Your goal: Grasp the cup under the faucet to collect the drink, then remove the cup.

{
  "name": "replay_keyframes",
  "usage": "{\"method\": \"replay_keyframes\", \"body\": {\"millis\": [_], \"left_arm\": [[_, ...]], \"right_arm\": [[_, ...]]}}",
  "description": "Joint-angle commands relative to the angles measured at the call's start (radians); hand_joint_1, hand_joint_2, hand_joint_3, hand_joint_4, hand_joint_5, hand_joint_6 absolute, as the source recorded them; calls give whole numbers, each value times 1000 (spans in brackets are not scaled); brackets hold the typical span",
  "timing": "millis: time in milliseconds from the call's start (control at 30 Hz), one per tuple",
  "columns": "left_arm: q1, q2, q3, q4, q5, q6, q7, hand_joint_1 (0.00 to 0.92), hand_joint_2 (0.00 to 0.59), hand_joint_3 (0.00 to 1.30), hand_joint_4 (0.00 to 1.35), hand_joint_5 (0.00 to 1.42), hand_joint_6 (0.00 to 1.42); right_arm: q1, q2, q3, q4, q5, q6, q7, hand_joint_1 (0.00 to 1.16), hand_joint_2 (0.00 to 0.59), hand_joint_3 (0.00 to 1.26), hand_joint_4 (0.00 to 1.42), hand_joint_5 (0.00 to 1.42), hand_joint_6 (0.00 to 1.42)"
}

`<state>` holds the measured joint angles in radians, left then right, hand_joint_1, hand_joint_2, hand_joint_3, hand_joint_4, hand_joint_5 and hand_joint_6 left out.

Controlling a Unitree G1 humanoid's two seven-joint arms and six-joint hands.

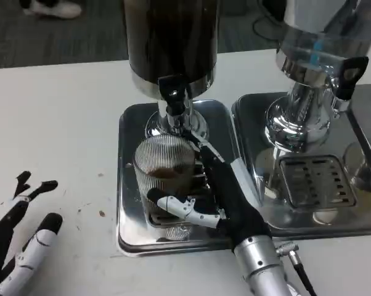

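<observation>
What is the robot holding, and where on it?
The right hand holds the ribbed glass cup by its side, fingers wrapped around the lower part, under the dark dispenser's faucet. The left hand holds nothing.

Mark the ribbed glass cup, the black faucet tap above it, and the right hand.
ribbed clear glass cup point(164, 161), head view, upper wall near the rim
black faucet tap point(173, 92), head view, tap body
right hand point(219, 194), head view, black palm beside the cup

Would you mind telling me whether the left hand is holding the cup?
No, the left hand is held open above the white table, while the right hand grips the cup.
</observation>
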<state>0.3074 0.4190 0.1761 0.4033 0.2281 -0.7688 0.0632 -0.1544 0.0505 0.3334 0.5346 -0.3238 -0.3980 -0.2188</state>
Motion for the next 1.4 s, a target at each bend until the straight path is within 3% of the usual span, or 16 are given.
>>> {"method": "replay_keyframes", "body": {"millis": [33,600,733,833,1400], "left_arm": [[15,-2,5,-18,-10,15,0,0,215,271,0,51,0],[25,0,5,-27,-18,21,-2,0,215,289,0,56,0],[27,0,6,-32,-22,22,-4,0,215,289,0,56,0],[28,1,5,-35,-22,24,-6,0,215,290,0,56,0],[21,6,2,-22,-33,25,-29,0,216,302,0,56,0]], "right_arm": [[10,25,0,34,4,-1,2,886,166,186,279,453,652],[10,34,6,50,-9,-30,-43,933,179,275,381,618,947],[12,36,5,49,-16,-39,-65,944,175,293,417,693,1087],[6,33,6,59,-7,-45,-47,953,176,314,442,722,1121],[17,50,-11,75,1,-87,-114,973,170,420,550,843,1283]]}}
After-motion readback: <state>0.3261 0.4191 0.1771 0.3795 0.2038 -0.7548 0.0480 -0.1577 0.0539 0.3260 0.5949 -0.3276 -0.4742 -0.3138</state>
